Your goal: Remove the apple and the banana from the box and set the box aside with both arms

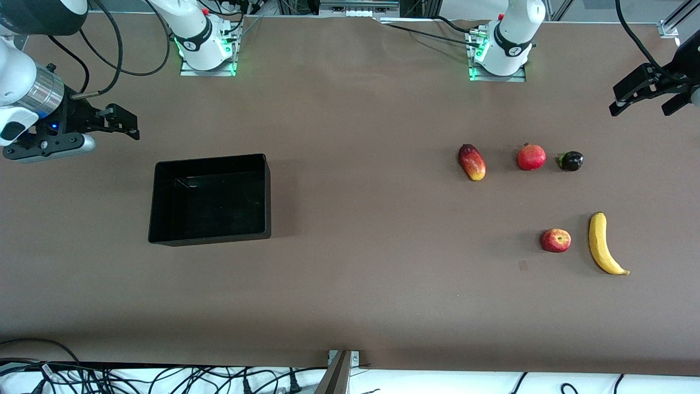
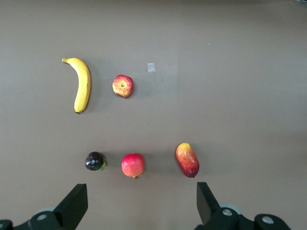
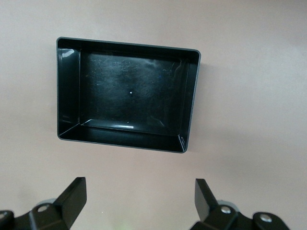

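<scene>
Box (image 1: 210,200) empty, light, stiff, glossy, likely slippery: pinch opposite walls. Apple (image 1: 555,240), banana (image 1: 604,244) out. Left gripper (image 1: 648,96), right gripper (image 1: 121,121) both spread, holding nothing.

I am seeing no words, numbers or signs that I can read. The little dark marks on the rings near my two arm bases (image 1: 513,50) are too small to make out.
</scene>
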Action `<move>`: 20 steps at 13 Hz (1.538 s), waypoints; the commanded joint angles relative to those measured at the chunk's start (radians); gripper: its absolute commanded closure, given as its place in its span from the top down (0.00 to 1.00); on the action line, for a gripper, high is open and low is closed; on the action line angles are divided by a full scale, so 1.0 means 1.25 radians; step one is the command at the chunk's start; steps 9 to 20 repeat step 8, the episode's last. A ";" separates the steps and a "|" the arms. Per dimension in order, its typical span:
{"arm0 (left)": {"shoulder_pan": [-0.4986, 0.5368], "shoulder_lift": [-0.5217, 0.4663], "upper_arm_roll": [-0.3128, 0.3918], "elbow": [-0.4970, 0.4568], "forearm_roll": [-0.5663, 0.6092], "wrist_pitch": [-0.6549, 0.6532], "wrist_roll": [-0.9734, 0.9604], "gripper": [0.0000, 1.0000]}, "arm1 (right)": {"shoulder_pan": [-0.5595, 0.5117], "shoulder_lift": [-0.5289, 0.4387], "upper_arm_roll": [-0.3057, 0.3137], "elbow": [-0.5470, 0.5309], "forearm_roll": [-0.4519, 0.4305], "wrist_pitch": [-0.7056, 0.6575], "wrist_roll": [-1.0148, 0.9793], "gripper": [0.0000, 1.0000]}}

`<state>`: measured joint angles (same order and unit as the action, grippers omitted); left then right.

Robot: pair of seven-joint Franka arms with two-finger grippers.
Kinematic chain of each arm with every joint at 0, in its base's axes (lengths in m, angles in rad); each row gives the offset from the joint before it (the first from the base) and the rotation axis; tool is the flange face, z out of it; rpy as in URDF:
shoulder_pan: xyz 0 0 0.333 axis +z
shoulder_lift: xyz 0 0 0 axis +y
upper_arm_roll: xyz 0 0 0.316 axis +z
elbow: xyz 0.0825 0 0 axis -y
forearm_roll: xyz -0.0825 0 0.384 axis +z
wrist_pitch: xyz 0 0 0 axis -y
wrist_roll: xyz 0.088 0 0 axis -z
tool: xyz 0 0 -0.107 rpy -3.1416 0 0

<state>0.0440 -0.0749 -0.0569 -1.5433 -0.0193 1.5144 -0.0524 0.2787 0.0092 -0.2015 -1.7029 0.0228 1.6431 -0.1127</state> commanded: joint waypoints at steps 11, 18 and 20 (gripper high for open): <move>0.004 -0.003 -0.002 0.000 -0.004 -0.008 -0.005 1.00 | -0.224 0.000 0.183 0.010 -0.007 0.011 -0.003 1.00; 0.004 -0.003 -0.002 0.000 -0.004 -0.008 -0.005 1.00 | -0.224 0.000 0.183 0.010 -0.007 0.011 -0.003 1.00; 0.004 -0.003 -0.002 0.000 -0.004 -0.008 -0.005 1.00 | -0.224 0.000 0.183 0.010 -0.007 0.011 -0.003 1.00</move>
